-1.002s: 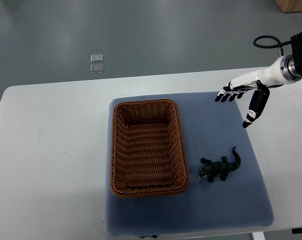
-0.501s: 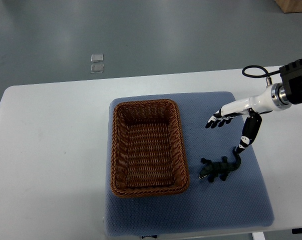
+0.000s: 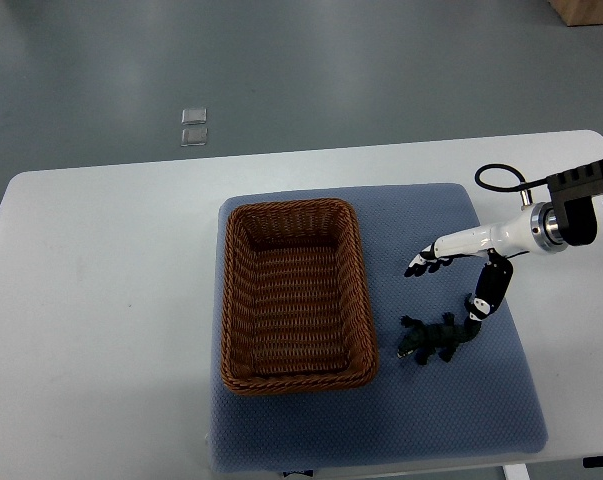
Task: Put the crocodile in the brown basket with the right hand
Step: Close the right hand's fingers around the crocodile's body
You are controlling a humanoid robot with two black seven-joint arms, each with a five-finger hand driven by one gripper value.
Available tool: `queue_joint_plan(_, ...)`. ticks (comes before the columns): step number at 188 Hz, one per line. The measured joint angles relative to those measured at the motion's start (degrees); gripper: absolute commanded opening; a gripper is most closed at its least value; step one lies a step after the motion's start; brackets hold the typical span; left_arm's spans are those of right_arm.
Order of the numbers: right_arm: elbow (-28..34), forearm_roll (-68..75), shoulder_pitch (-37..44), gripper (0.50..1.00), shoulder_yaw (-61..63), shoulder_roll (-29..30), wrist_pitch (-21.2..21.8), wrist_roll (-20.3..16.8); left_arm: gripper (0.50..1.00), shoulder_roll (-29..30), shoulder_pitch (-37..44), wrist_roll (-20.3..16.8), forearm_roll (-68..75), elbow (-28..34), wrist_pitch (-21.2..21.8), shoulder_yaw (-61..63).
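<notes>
Crocodile [image 3: 436, 338] lies on blue mat [image 3: 431, 420] beside brown basket [image 3: 228, 300], right hand [image 3: 468, 245] near.

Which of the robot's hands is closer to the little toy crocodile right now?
Right. The right robot hand is open right by the crocodile, at its tail end, with the thumb pointing down at the tail. The left robot hand is not in view.

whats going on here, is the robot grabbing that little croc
Not yet. The robot's right hand comes in from the right with fingers spread, holding nothing, its thumb close by the tail of the toy crocodile. The crocodile lies on the blue mat, just right of the brown basket, which has nothing in it.
</notes>
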Motion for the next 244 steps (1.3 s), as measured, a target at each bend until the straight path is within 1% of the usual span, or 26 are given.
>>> queue_joint_plan(30,0.01,-0.07,-2.17,0.924,1.1,0.87,-1.46,0.0,1.0,0.0,0.0,0.01,0.0,-0.09,0.02,0.0)
queue_joint_plan(75,-0.2,-0.29,-5.82,0.924,3.63,1.2,-1.74,-0.15,1.0,0.0,0.0,0.05,0.08,-0.13,0.2,0.08)
queue_joint_plan(139,-1.06,-0.91,-8.19,0.924,3.92,1.2,-1.99,-0.25,1.0,0.0,0.0,0.06,0.08,-0.18,0.32,0.09)
queue_joint_plan(184,-2.21,-2.47,-9.83,0.921,4.55,2.22,-2.18,-0.37,1.0,0.0,0.0,0.04,0.08,-0.09,0.38,0.09)
queue_joint_plan(244,-3.96,-4.25,-11.21,0.907,4.57,3.44,-3.11,-0.58,1.0,0.0,0.0,0.02,0.06,-0.08,0.31,0.09)
